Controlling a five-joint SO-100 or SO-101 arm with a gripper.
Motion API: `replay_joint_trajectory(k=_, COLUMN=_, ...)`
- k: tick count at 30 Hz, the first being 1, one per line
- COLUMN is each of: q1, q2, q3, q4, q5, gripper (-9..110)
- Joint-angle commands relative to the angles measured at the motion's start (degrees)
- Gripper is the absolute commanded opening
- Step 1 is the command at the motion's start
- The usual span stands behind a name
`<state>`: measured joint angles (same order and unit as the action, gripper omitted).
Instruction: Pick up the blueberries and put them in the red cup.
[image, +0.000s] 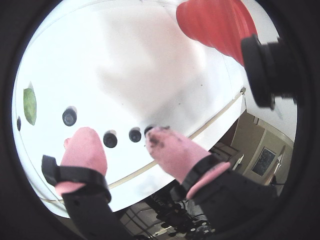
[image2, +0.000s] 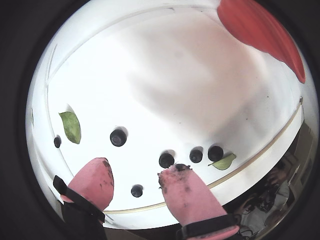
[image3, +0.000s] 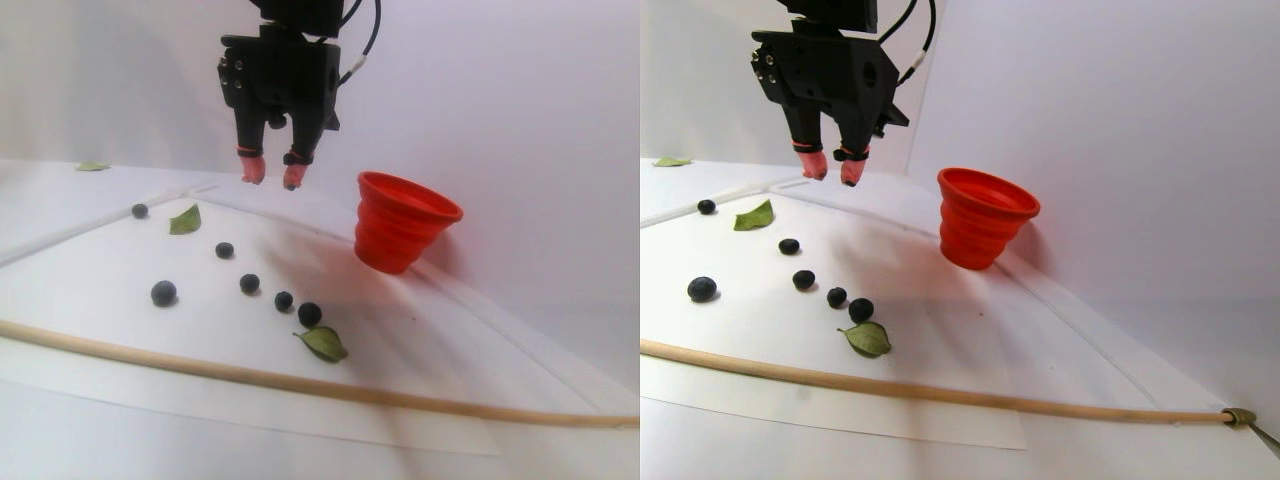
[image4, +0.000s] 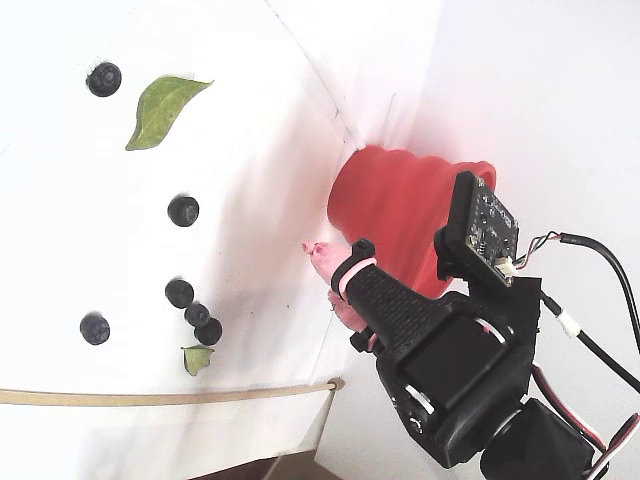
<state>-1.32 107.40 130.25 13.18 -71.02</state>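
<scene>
Several blueberries lie loose on the white sheet (image3: 120, 330); three of them form a short row (image3: 284, 300) (image4: 197, 314), and one lies apart (image3: 163, 293). The red cup (image3: 405, 222) (image4: 385, 215) stands tilted at the sheet's far right edge, and its side shows at the top of both wrist views (image: 215, 25) (image2: 260, 30). My gripper (image3: 273, 178) (image4: 332, 282) hangs well above the sheet, left of the cup, open, with nothing between its stained pink fingertips (image: 121, 134) (image2: 135, 169). One berry (image2: 136, 190) shows on the sheet through the gap between the fingertips.
Green leaves lie among the berries (image3: 184, 220) (image3: 324, 343) (image4: 160, 108). A thin wooden stick (image3: 300, 385) (image4: 150, 397) runs along the sheet's near edge. A black camera body (image: 265, 70) juts in beside the cup. A white wall stands behind.
</scene>
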Motion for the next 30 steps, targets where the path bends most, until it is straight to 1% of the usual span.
replay_joint_trajectory(k=1, q1=-0.2, q2=3.1, q3=-0.2, q4=0.1, q5=1.0, gripper=18)
replay_joint_trajectory(k=30, q1=-4.0, q2=-9.0, q3=-0.4, q4=-7.5, q5=2.5, gripper=20)
